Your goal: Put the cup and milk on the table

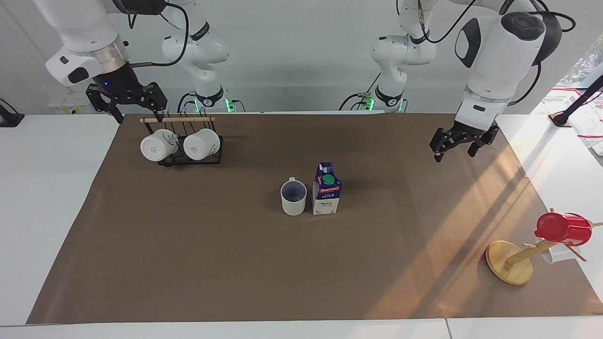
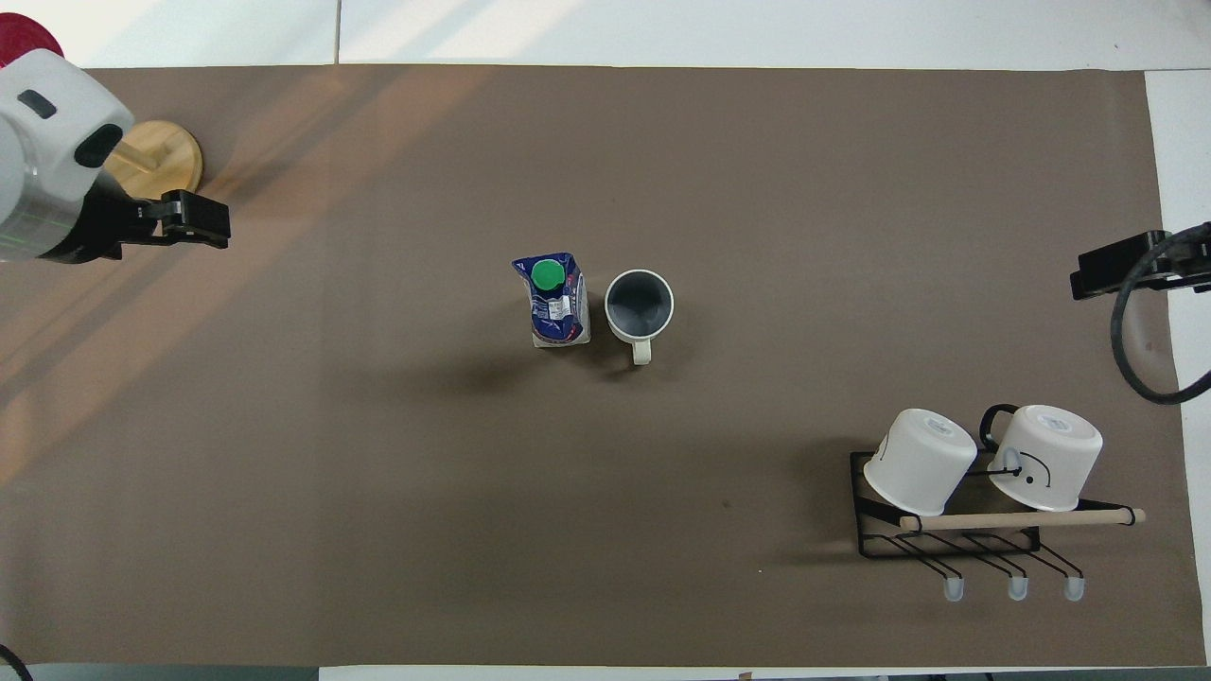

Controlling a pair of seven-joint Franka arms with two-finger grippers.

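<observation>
The milk stands upright near the middle of the surface, on the brown paper; the cup stands upright just beside the milk, toward the right arm's end, with a narrow gap between them and its handle turned toward the robots; both task things look set down and steady, so the step in hand reads as clearing the arms away. The left gripper hangs released and empty over the paper's edge at the left arm's end, well apart from the milk; the right gripper waits, released and empty, high above the table and clear of the black mug rack with its two white mugs, well apart from the milk. To finish well, the left arm should stay high and move away from the milk rather than back over it; it should also stay above the wooden stand carrying the red cup, which sits well apart from the milk toward the left arm's end.
</observation>
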